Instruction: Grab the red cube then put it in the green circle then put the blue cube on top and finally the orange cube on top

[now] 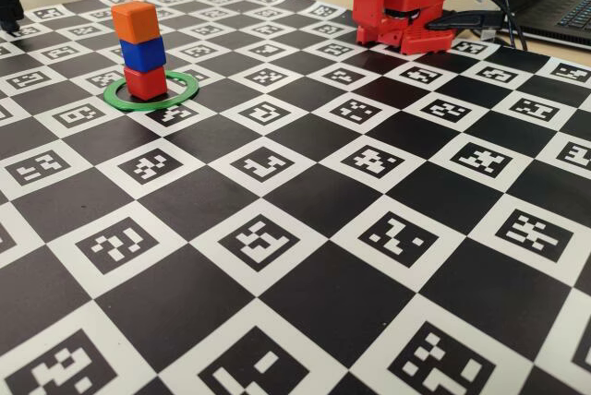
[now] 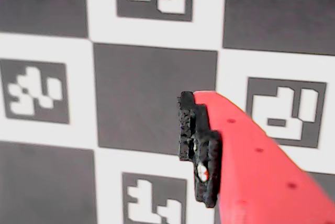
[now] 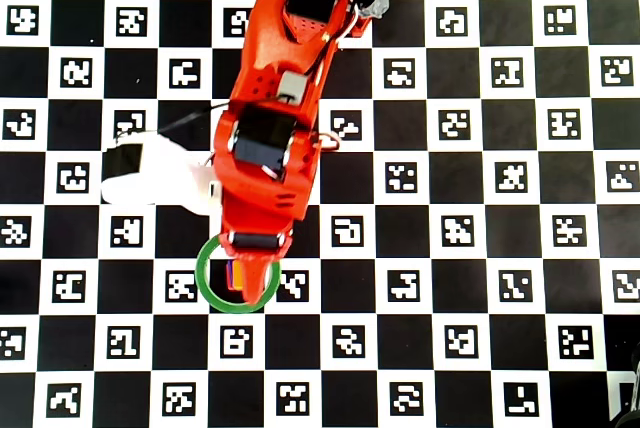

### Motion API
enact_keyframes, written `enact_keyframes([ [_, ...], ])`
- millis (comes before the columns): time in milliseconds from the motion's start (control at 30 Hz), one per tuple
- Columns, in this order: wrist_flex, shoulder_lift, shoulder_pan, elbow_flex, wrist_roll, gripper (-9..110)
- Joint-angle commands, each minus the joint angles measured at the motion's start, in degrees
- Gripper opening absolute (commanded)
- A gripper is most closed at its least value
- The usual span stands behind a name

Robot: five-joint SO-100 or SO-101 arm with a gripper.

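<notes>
You see the red cube [image 1: 146, 82] inside the green circle [image 1: 187, 90], far left in the fixed view; blue cube [image 1: 143, 53] and orange cube [image 1: 136, 21] stand upright on it. Whether the gripper [image 3: 254, 278] is wide or narrow, you cannot tell.

Printed matter: none legible as words, letters, numerals or brand names in any view. Checkered board [image 1: 305, 201]: every white square, from edge to edge and corner to corner, carries a black block-pattern marker [image 3: 403, 176] of the machine-readable kind, each pattern different, none decodable by eye. Cubes, ring and arm in the fixed and overhead views show plain, unlabelled faces; the wrist view shows only blurred markers.
</notes>
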Motion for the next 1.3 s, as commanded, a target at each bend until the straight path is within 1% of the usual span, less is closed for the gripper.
enact_keyframes([
  [0, 0.5, 12.8, -0.7, 9.8, -3.2, 5],
  [67, -3.1, 18.3, -1.5, 17.5, -8.8, -5],
  [133, -6.0, 23.9, -2.0, 24.0, -12.7, -5],
  [267, -11.6, 32.5, -1.8, 33.0, -15.8, -5],
  [367, -15.6, 37.8, -2.5, 39.1, -30.5, -6],
  [500, -21.8, 46.8, -3.1, 51.5, -39.4, -6],
  [667, -33.0, 56.7, -4.5, 67.5, -40.8, -6],
  [733, -36.3, 60.7, -5.1, 74.0, -44.6, -6],
  [800, -40.0, 65.1, -6.2, 80.7, -45.4, -6],
  [900, -42.8, 70.2, -7.1, 88.2, -46.8, -6],
  [967, -44.6, 72.9, -7.3, 92.9, -50.5, -6],
  [1067, -47.2, 77.7, -7.9, 99.5, -51.9, -6],
  [1267, -48.6, 86.0, -8.3, 111.5, -55.3, -6],
])
